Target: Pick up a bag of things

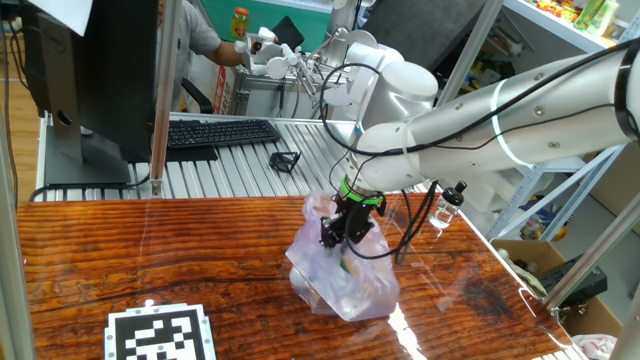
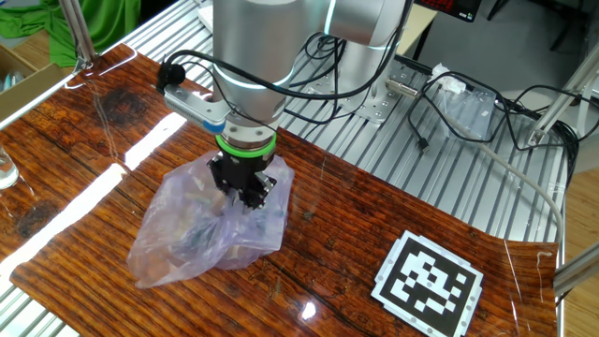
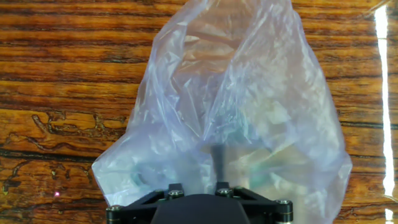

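The bag of things (image 1: pixel 345 275) is a crinkly translucent pale pink-lilac plastic bag on the wooden table, with greenish and white items showing faintly through it. It also shows in the other fixed view (image 2: pixel 201 229) and fills the hand view (image 3: pixel 249 124). My gripper (image 1: pixel 342 232) points down into the bunched top of the bag, seen from the other side too (image 2: pixel 245 194). The plastic wraps round the fingers and hides their tips. The finger mounts stand close together, shut on the plastic. The bag's bottom seems to rest on the table.
A black-and-white marker tag (image 1: pixel 162 335) lies at the table's near corner (image 2: pixel 430 279). A small clear bottle (image 1: pixel 447 205) stands beside the arm. A keyboard (image 1: pixel 222 131) and monitor sit on the metal bench behind. Cables hang from the arm.
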Robot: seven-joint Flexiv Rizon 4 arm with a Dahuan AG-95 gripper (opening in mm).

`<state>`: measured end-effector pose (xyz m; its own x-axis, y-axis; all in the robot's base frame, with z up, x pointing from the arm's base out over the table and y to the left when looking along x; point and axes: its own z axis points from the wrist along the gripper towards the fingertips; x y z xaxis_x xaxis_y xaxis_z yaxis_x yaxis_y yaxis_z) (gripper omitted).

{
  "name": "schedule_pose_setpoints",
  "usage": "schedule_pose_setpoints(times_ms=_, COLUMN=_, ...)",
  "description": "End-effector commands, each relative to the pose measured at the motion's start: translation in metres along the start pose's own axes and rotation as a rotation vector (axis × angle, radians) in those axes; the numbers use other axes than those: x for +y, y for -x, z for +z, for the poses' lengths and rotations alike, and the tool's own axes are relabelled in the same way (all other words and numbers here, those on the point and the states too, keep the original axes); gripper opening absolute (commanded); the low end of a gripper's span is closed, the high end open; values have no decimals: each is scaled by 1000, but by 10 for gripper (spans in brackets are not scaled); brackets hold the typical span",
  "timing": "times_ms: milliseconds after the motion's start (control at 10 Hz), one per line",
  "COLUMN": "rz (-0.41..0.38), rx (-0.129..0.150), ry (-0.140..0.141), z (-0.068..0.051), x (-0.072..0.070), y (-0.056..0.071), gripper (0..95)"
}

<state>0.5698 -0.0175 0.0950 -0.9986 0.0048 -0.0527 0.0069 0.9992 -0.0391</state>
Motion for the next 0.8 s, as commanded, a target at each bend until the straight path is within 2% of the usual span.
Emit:
schedule_pose_setpoints(times_ms=100, rz=2, rx=0, ry=1, z=0, x=0, y=-1, gripper=0)
schedule_pose_setpoints(times_ms=500, rz=3, rx=3, ry=4, z=0, x=0, y=-1, gripper=0)
schedule_pose_setpoints(times_ms=800, rz=-3, rx=14, ry=3, z=-9, x=-1, y=0, gripper=0)
